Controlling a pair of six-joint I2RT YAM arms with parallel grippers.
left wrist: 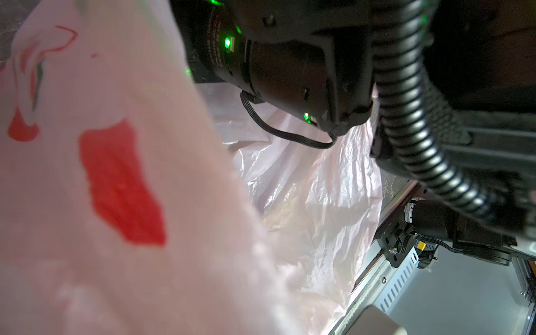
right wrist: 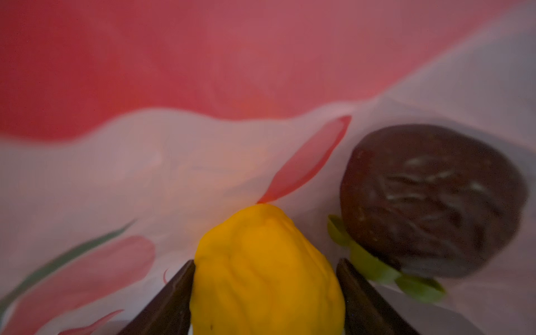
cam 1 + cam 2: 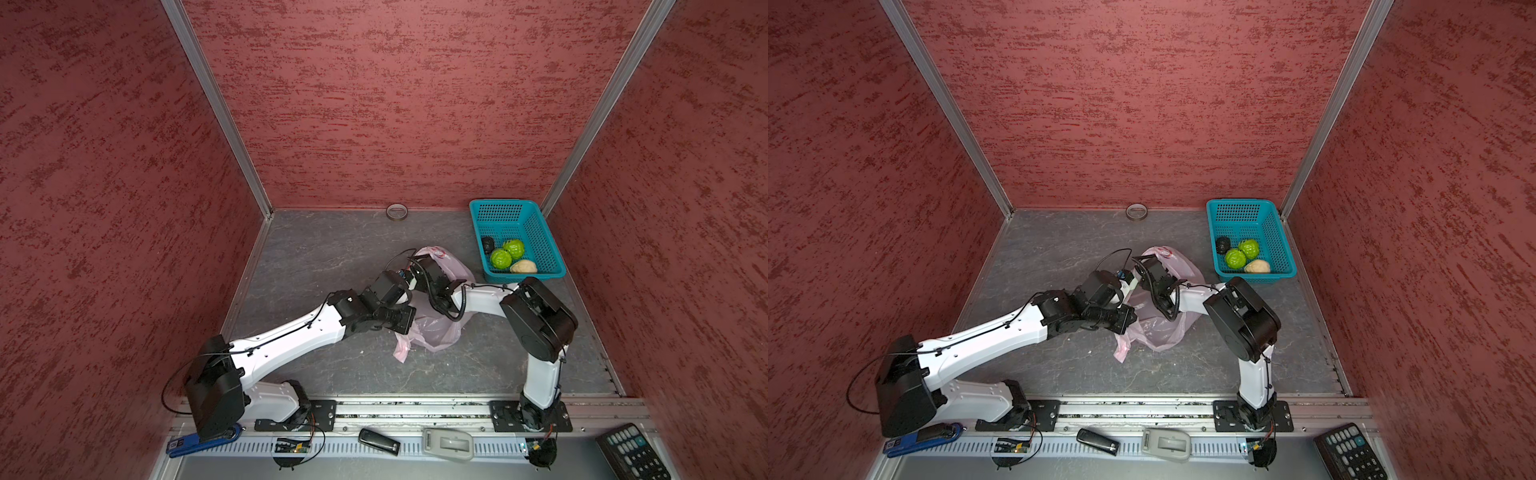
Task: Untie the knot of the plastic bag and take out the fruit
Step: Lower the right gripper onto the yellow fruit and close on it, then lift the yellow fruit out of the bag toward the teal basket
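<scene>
Four fruits [image 3: 500, 258] lie in teal basket [image 3: 546, 249] at far right: two green, one beige, one blackish. Plastic bag [image 3: 436, 332] on table [image 3: 316, 257], middle. Right gripper [image 2: 265, 261] inside bag, both fingers touching sides of yellow fruit [image 2: 266, 290]; dark fruit [image 2: 429, 200] just beside. Left gripper [image 3: 405, 322] closed at bag edge; whether it pinches film, cannot tell.

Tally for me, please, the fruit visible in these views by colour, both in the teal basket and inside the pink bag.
Bright green fruit, in the basket: 2
Beige fruit, in the basket: 1
Black fruit, in the basket: 1
Yellow fruit, inside the plastic bag: 1
Dark brown fruit, inside the plastic bag: 1
Total: 6 visible
</scene>
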